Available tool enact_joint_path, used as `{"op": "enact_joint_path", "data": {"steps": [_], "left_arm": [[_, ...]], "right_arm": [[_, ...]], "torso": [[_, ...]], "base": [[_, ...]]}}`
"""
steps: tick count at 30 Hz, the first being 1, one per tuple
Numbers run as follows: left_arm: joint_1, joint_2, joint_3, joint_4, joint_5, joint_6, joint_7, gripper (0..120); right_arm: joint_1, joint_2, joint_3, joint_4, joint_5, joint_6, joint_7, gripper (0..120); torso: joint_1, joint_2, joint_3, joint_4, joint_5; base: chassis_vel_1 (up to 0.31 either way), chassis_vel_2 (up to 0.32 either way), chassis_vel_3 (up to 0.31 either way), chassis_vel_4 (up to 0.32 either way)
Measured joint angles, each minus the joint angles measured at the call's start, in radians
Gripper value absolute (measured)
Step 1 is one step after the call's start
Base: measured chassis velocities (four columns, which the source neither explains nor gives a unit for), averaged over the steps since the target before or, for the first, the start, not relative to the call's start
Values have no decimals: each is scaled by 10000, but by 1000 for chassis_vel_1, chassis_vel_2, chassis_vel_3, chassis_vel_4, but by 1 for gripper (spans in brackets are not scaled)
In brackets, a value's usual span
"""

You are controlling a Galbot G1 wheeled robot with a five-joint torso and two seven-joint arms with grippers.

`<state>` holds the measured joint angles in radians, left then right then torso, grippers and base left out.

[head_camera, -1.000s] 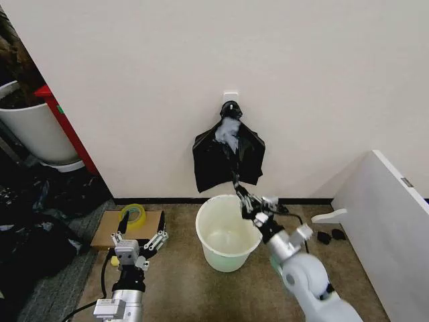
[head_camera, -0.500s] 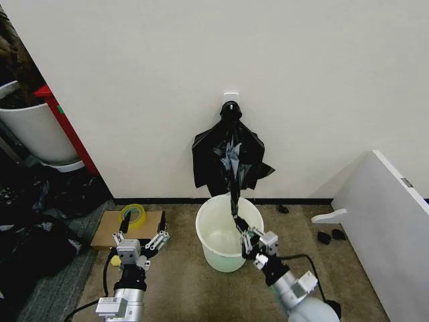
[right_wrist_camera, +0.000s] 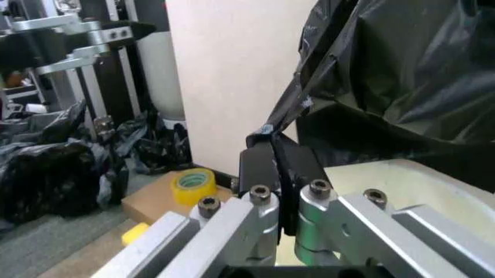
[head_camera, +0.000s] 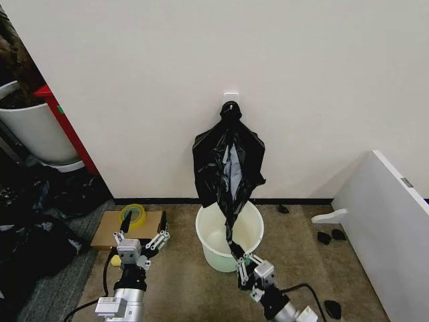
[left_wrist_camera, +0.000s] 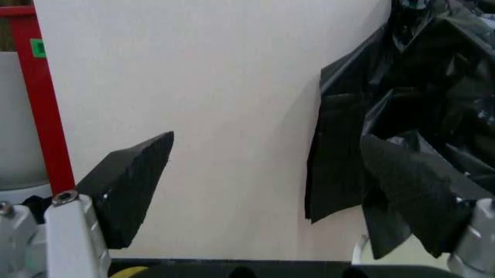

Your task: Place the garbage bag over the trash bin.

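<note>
The garbage bag (head_camera: 232, 176), thin glossy black plastic, hangs from a wall hook and is stretched down in a narrow strand across the trash bin (head_camera: 213, 249), an off-white round bucket on the floor by the wall. My right gripper (head_camera: 242, 262) is at the bin's near rim, shut on the strand's lower end. In the right wrist view the right gripper (right_wrist_camera: 275, 164) pinches the bag (right_wrist_camera: 402, 69) edge, with the bin (right_wrist_camera: 386, 176) behind. My left gripper (head_camera: 139, 243) waits open left of the bin. In the left wrist view the left gripper (left_wrist_camera: 267, 191) has nothing between its pads, and the bag (left_wrist_camera: 433, 87) hangs beyond.
A cardboard box (head_camera: 107, 231) bearing a yellow tape roll (head_camera: 133, 216) lies by the left gripper. A white planter (head_camera: 30, 127), a red panel (head_camera: 64, 124) and dark bags (head_camera: 27, 231) crowd the left. A white board (head_camera: 389, 221) stands at the right.
The right gripper has drawn back from the bin's far rim to its near side, pulling the bag out and down into a long strand. The left arm has stayed put.
</note>
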<state>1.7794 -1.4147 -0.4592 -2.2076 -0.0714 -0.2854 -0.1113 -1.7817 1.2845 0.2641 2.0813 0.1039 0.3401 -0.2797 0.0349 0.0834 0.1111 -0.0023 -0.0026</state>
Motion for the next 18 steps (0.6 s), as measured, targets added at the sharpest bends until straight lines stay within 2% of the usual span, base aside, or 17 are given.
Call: {"op": "enact_joint_path", "data": {"steps": [9,18], "left_arm": [[-4,5,7,65,-10,-25,4,93],[10,-30,1,80,-1,-48,5,93]], "right_arm": [[-281,24,6,-205,-302,947,-314,0],[-378,-4,29,-340,-355,1284,-568,0]], "torso": [[0,0,0,0,0],[0,-1,0,0,1]], "base": [[0,0,0,0],[0,0,0,0]]}}
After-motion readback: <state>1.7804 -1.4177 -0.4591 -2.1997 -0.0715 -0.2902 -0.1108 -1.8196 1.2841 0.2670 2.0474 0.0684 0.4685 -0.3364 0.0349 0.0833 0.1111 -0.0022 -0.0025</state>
